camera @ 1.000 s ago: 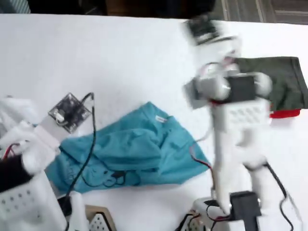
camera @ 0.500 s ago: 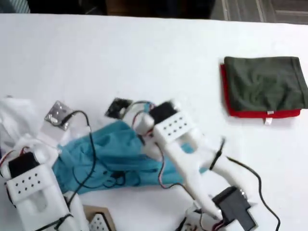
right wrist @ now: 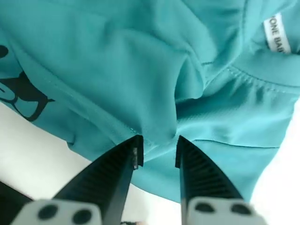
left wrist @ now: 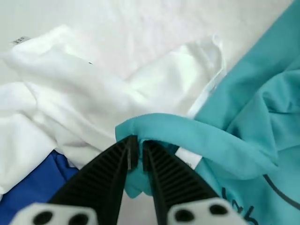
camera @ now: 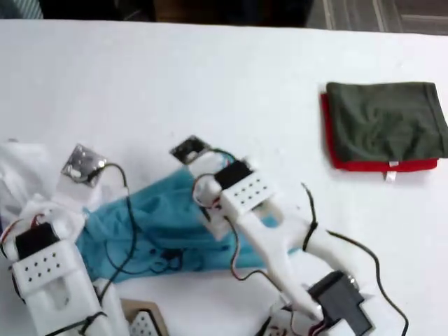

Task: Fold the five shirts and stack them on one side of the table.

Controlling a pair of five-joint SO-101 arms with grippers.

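Observation:
A crumpled teal shirt (camera: 164, 220) lies at the table's front middle. My left gripper (left wrist: 136, 153) is shut on a fold at the shirt's left edge (left wrist: 187, 136), beside a white shirt (left wrist: 93, 93). My right gripper (right wrist: 157, 151) stands open, its fingers on either side of a raised fold of the teal shirt (right wrist: 140, 70) near the collar label (right wrist: 276, 35). The right arm (camera: 245, 192) hangs over the shirt's upper right part. A folded dark green shirt (camera: 385, 122) rests on a folded red shirt (camera: 371, 166) at the right.
A crumpled white shirt (camera: 17, 168) lies at the left edge, with a blue shirt (left wrist: 33, 180) under it. The left arm (camera: 45, 269) and loose cables (camera: 129, 231) cross the teal shirt. The table's far left and middle are bare white.
The right arm swung from beside the folded stack over to the teal shirt and settled onto it. The left arm stayed about where it was, at the shirt's left edge.

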